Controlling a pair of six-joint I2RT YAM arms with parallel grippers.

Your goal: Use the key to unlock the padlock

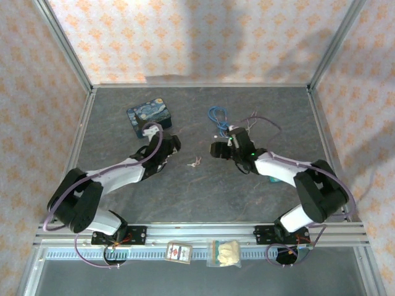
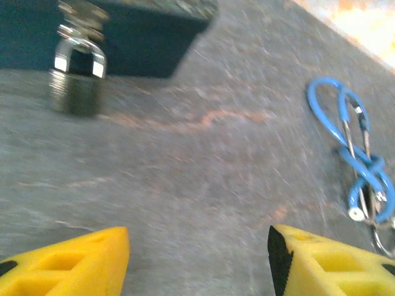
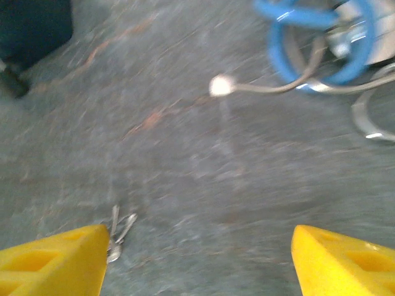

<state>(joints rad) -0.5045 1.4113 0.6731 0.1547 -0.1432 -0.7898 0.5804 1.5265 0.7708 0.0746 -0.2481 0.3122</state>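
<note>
The left gripper (image 2: pixel 197 246) and right gripper (image 3: pixel 200 246) both stand spread, pinching nothing. The padlock (image 2: pixel 76 83) stands just beside the blue tin (image 2: pixel 142 37). The key (image 3: pixel 118 229) lies on the worktop (image 2: pixel 203 154) between the arms, with a coiled blue cable (image 2: pixel 358 166) nearby.

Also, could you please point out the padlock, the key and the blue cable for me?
padlock (image 2: pixel 75 92), left wrist view, on its dark body.
key (image 3: pixel 115 242), right wrist view, where its pale metal pieces meet.
blue cable (image 2: pixel 365 166), left wrist view, on its knotted part.

Swirly blue tin (image 1: pixel 146 114) back left; coiled blue cable (image 1: pixel 216 114) off to its right.
</note>
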